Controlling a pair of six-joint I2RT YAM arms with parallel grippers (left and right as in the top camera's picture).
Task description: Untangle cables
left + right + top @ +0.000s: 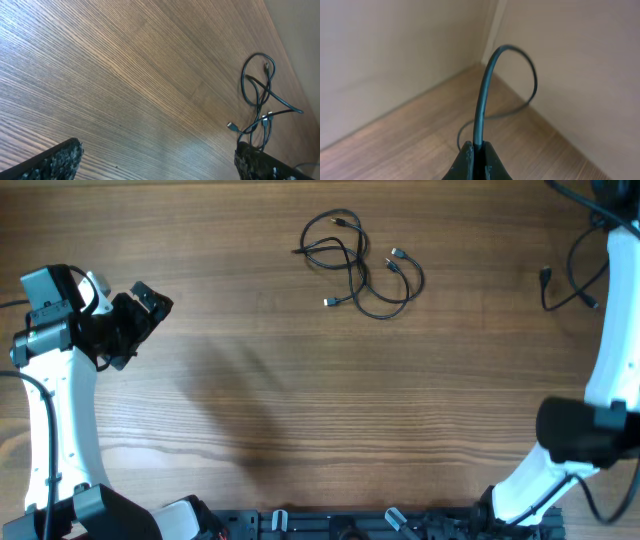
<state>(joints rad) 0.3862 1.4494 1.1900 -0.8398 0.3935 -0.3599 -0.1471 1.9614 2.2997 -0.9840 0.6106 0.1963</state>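
A tangle of thin black cables [355,265] with small plugs lies on the wooden table [300,400], at the far middle. It also shows in the left wrist view [260,100], at the right. My left gripper [150,305] is open and empty at the table's left side, far from the tangle, with bare wood between its fingers [157,147]. My right gripper [479,147] is shut on one black cable [487,85] that arcs upward from its fingers. That separate cable [572,275] hangs in a loop at the far right, beside the right arm.
The white right arm [610,330] runs along the right edge. Pale walls [395,60] meet in a corner behind the held cable. The left arm [60,410] stands at the left edge.
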